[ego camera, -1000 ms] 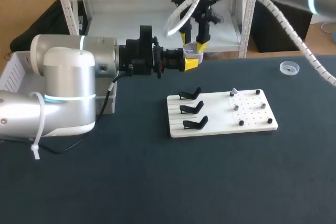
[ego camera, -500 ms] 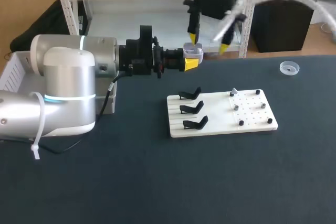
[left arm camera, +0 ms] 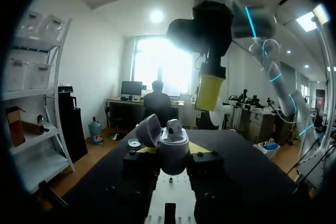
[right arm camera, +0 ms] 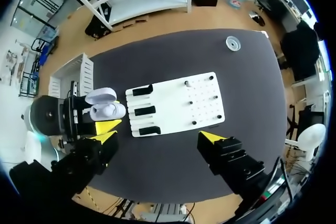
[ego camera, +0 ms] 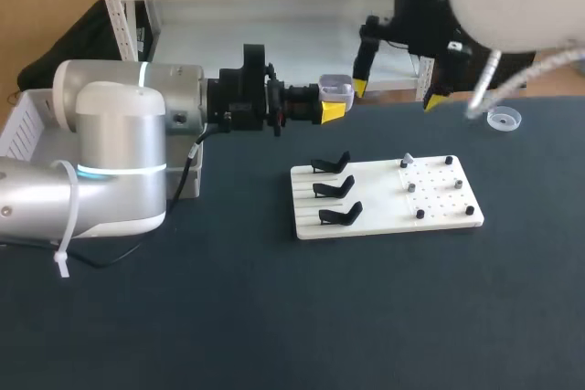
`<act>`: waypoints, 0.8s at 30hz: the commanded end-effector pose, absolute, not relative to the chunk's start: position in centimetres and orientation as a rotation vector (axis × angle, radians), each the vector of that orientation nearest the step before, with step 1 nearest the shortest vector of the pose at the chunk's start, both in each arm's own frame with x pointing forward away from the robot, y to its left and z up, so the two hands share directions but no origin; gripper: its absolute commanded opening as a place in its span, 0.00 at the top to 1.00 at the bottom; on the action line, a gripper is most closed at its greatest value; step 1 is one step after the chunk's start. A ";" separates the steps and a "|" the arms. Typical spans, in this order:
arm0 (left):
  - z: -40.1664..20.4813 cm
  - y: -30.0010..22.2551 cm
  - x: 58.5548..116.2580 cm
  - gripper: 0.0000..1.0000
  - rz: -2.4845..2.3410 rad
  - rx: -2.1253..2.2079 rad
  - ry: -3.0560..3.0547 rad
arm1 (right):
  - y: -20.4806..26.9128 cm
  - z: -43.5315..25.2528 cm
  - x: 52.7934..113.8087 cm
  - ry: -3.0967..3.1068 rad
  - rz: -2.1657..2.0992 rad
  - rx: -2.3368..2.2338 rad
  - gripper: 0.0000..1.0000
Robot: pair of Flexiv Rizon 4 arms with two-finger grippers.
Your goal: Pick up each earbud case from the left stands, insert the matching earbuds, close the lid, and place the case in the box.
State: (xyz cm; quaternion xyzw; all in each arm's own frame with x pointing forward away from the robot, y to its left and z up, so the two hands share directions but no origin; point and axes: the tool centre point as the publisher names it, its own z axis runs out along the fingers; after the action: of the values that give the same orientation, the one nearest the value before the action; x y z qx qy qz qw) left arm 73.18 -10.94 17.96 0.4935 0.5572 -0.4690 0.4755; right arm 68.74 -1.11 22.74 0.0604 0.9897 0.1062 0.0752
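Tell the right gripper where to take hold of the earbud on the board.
Probably by its top, from straight above: the earbud stands upright on the board near its far edge, clear of the other pegs. The open right gripper could straddle it; its finer shape is too small to tell.

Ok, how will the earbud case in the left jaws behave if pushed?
The earbud case looks smooth and rounded, so it may well slip or twist under a sideways push. Its open lid probably swings on a hinge, easily knocked.
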 end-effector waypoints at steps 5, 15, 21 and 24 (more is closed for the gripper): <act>17.9 -10.9 73.2 1.00 -1.146 1.205 1.360 | -1.7 22.6 68.0 2.902 0.533 0.167 0.00; 17.9 -10.9 73.2 1.00 -1.146 1.205 1.360 | -4.4 16.8 71.7 2.837 0.515 0.317 0.00; 17.9 -10.9 73.2 1.00 -1.146 1.205 1.360 | -5.8 13.5 72.3 2.827 0.494 0.240 0.00; 17.9 -10.9 73.2 1.00 -1.146 1.205 1.360 | -6.5 11.7 72.1 2.854 0.427 0.204 0.00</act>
State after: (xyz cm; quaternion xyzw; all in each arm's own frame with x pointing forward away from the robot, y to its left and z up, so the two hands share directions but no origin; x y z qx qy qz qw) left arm 73.18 -10.94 17.97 0.4935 0.5572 -0.4690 0.4755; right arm 72.16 -6.37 12.96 0.0679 0.9792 0.1507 0.1173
